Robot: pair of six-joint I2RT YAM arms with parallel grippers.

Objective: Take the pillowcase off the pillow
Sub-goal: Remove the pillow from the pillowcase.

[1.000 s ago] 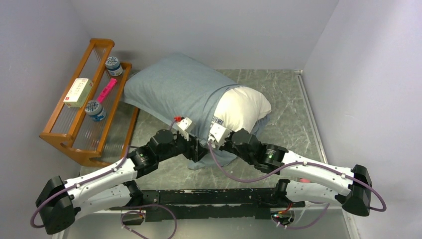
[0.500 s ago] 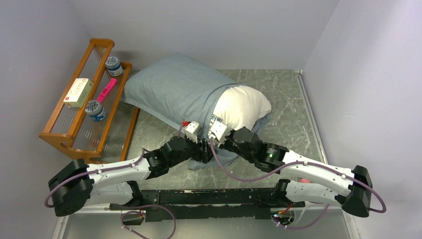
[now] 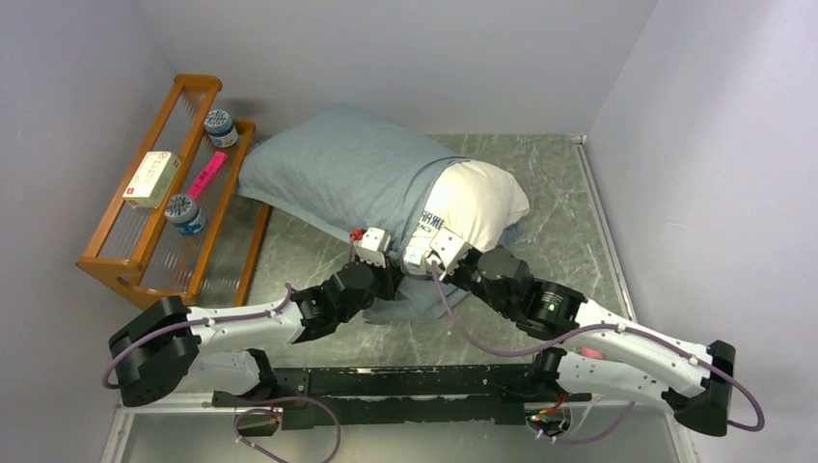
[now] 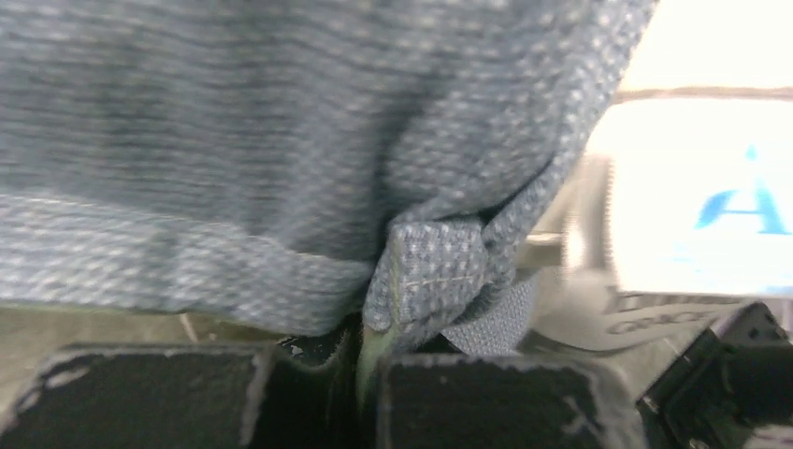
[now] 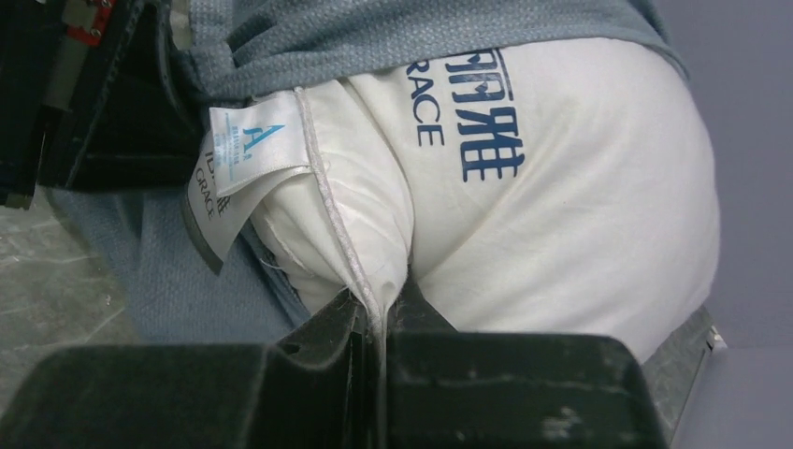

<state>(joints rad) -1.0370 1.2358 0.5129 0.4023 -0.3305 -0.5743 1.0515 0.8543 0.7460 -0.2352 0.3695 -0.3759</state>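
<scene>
The grey-blue pillowcase covers the far left part of the white pillow, whose near right end with dark lettering bulges out bare. My left gripper is shut on the pillowcase's open hem; in the left wrist view a fold of the hem is pinched between the closed jaws. Close on its right, my right gripper is shut on the pillow's piped seam, the jaws closed just right of the white edge tag. Pillowcase cloth bunches above the lettering.
A wooden rack stands at the left with two blue-lidded jars, a white box and a pink item. Walls close the left, back and right. The table is green-grey marbled.
My left arm has moved down to the pillowcase's hem and its jaws have shut on it. The right gripper, still holding the pillow's edge, has shifted slightly to the far right.
</scene>
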